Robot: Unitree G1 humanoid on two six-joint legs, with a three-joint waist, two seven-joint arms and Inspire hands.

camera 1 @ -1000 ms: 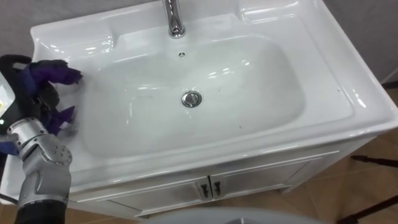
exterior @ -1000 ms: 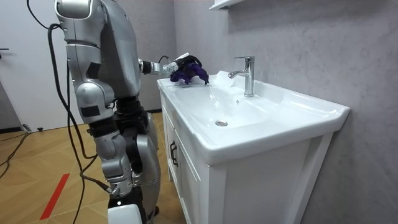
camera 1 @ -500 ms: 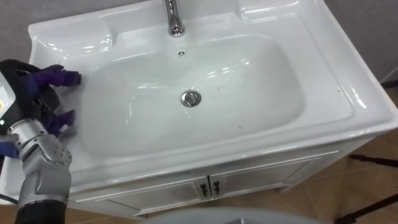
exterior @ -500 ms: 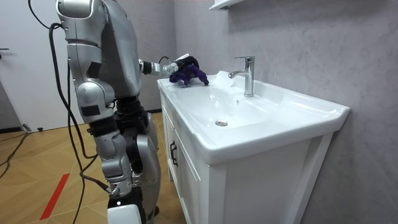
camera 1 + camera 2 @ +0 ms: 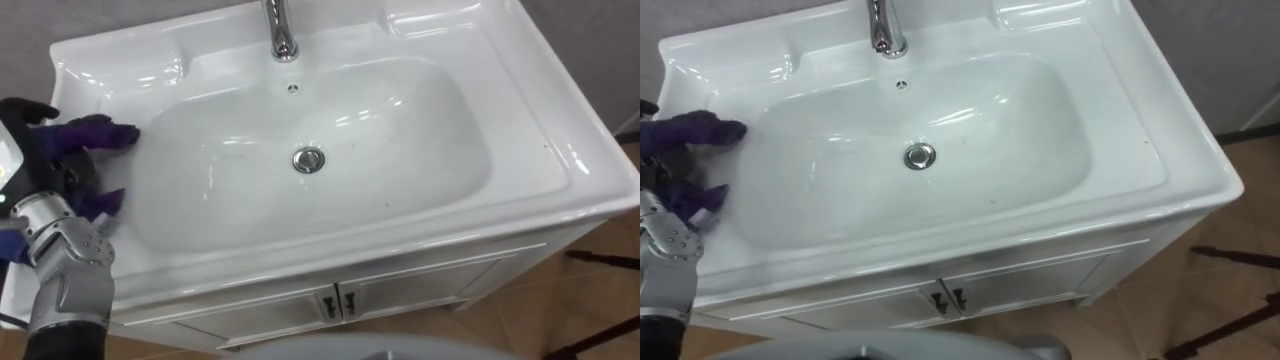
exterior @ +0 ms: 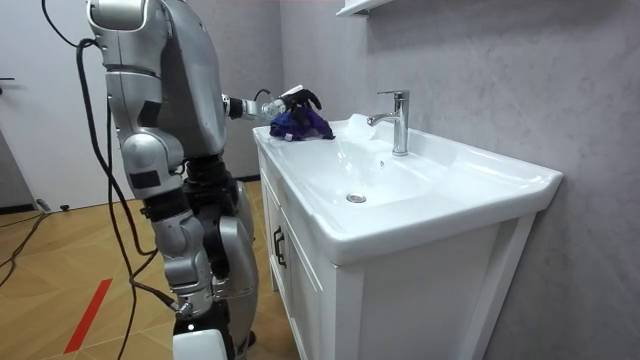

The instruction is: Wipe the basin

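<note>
White cabinet is topped by the basin. Faucet is mounted at the back rim. Purple cloth is held on the basin's left rim, at the bowl's edge, clamped by curled fingers of the left hand. Drain is seen mid-bowl.

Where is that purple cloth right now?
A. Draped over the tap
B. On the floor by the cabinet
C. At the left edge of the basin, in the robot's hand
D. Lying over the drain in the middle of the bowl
C: the purple cloth sits at the left rim of the basin, bunched in the left hand, well apart from the drain and the tap.
</note>
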